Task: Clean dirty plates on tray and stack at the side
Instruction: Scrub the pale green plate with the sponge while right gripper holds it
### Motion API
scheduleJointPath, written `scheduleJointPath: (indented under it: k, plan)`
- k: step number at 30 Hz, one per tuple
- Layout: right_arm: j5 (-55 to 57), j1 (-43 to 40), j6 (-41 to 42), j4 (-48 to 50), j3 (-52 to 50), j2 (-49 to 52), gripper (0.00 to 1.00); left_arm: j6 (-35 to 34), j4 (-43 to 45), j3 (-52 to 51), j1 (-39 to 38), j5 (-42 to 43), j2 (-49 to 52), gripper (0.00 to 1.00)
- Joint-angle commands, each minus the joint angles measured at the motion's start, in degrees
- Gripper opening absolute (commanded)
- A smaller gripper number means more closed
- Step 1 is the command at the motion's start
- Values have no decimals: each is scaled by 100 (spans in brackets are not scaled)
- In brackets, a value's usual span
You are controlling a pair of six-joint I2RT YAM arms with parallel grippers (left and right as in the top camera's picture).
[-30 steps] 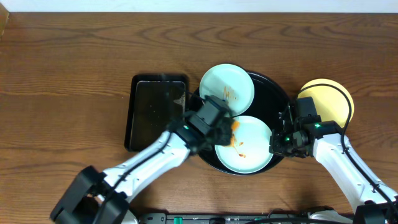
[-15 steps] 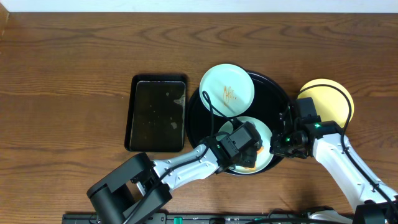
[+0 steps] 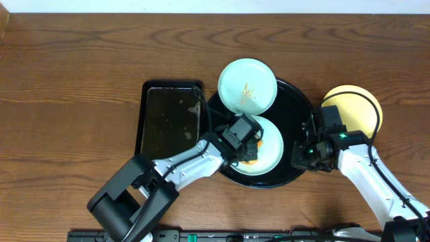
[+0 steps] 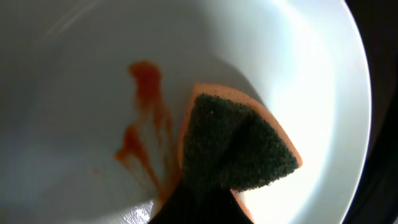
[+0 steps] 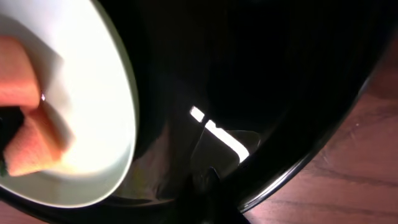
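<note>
Wooden tabletop (image 3: 67,81), scrubbing under way on the round tray (image 3: 299,101).
Pinching an orange sponge (image 4: 236,149), the left hand (image 3: 247,149) has swept back from the near edge toward the middle of the mint plate (image 3: 272,151). A sauce smear (image 4: 146,124) remains, so wiping isn't finished. The right hand (image 3: 306,153) sits at the tray's rim, grip unclear, and the yellow plate (image 3: 356,107) lies off-tray beside it.

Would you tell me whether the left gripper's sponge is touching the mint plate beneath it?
Touching. The left wrist view shows the sponge pressed onto the plate, its edge meeting the surface by the smear.
</note>
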Motion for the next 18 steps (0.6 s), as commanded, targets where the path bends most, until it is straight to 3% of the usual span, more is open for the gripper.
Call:
scheduleJointPath:
  k: [1,6,18]
  plan:
    - [-149,68,-63,114,-22,0,31,-2,-133,-61,118,-372,120,8]
    - [-485,68,-463,629,-22,2,29,-7,-149,-61,116,-369,120,8]
    - [-485,404,-396,1451,-22,597,30,-9,-186,-61,101,-367,120,8]
